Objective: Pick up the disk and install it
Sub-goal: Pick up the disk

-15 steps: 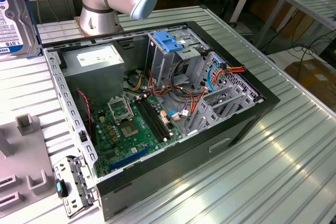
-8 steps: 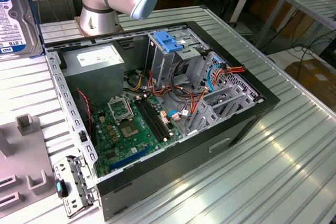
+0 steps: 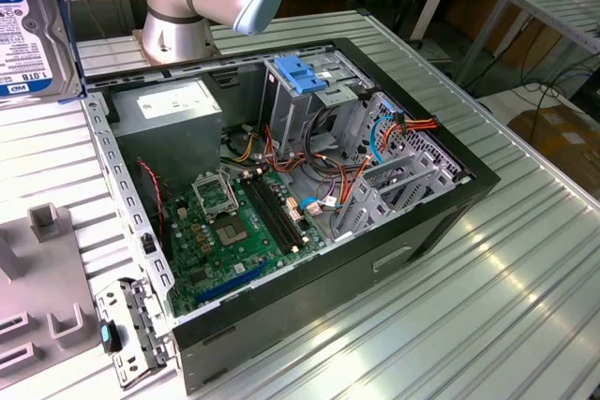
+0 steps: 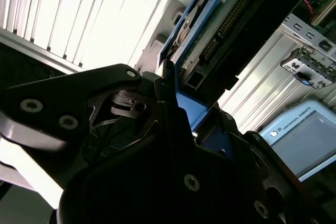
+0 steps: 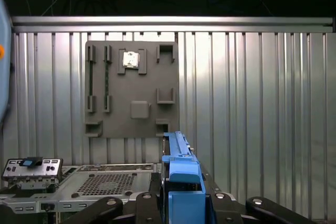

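The disk (image 3: 28, 30) is a grey metal drive in a bright blue carrier. It hangs in the air at the exterior view's upper left, above the ribbed table and to the left of the open computer case (image 3: 375, 259). My gripper (image 5: 181, 200) is shut on the disk (image 5: 181, 174), its black fingers clamping the blue carrier from both sides. In the second wrist view the disk (image 4: 226, 30) juts out past the gripper (image 4: 184, 114), circuit side showing. The tall grey drive cage (image 3: 309, 114) with a blue bracket (image 3: 302, 74) on top stands inside the case.
The case lies open with its motherboard (image 3: 234, 222) and loose orange and blue cables (image 3: 394, 133) beside the cage. A grey fixture plate (image 5: 131, 90) with slots rests on the ribbed table. The arm's base (image 3: 183, 16) stands behind the case.
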Action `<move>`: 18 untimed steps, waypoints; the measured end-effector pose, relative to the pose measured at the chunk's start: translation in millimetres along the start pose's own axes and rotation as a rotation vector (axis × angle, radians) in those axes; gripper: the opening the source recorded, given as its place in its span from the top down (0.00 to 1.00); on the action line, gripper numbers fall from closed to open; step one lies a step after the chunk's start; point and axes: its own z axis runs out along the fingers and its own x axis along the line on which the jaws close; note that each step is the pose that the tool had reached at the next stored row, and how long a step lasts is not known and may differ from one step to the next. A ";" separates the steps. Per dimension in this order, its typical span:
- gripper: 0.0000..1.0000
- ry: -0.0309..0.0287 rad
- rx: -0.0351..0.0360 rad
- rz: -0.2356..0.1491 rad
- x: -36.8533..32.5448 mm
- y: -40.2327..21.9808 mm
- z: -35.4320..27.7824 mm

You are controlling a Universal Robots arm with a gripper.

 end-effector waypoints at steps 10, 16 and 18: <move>0.63 0.0000 0.0000 0.000 -0.1 -7.0 0.0; 0.63 0.0000 0.0000 0.000 -0.1 -12.6 0.0; 0.63 0.0000 0.0000 0.000 -0.2 -14.5 0.0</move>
